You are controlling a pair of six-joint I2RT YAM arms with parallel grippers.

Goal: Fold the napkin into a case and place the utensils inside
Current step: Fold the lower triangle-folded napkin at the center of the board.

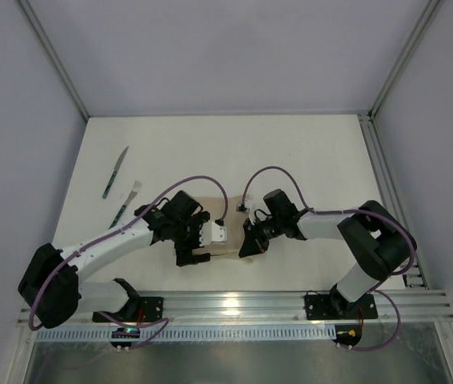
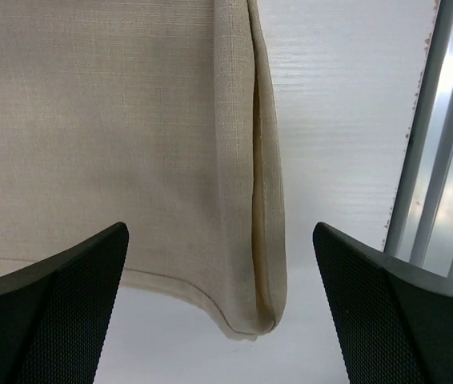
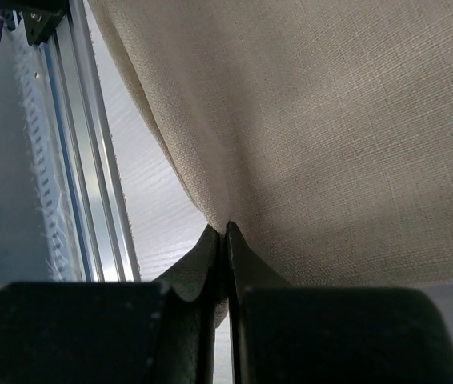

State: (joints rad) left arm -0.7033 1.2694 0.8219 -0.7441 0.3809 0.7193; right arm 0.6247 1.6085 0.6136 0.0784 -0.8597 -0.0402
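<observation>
Napkin (image 2: 114, 120): thin woven beige cloth, lying at the near centre of the tabletop (image 1: 306, 160), between the two arms. One side is doubled over, and the fold runs as a soft rounded ridge down to a loose corner.

Handling, judged: light and limp, with no stiffness. It will likely sag from a single pinch, and the layers may slide over each other on the smooth surface. The best hold looks like a hemmed edge or corner, taking all layers at once, low to the tabletop.

Right claw (image 3: 226, 232): tips pressed together on the napkin's edge, the cloth tenting up from the pinch.

Left claw (image 2: 220, 240): spread wide, gripping nothing, hanging over the folded ridge and corner.

Knife (image 1: 115, 172) and fork (image 1: 127, 202): on the tabletop at far left, near each other, well apart from the cloth. Slim and hard; probably slippery.
</observation>
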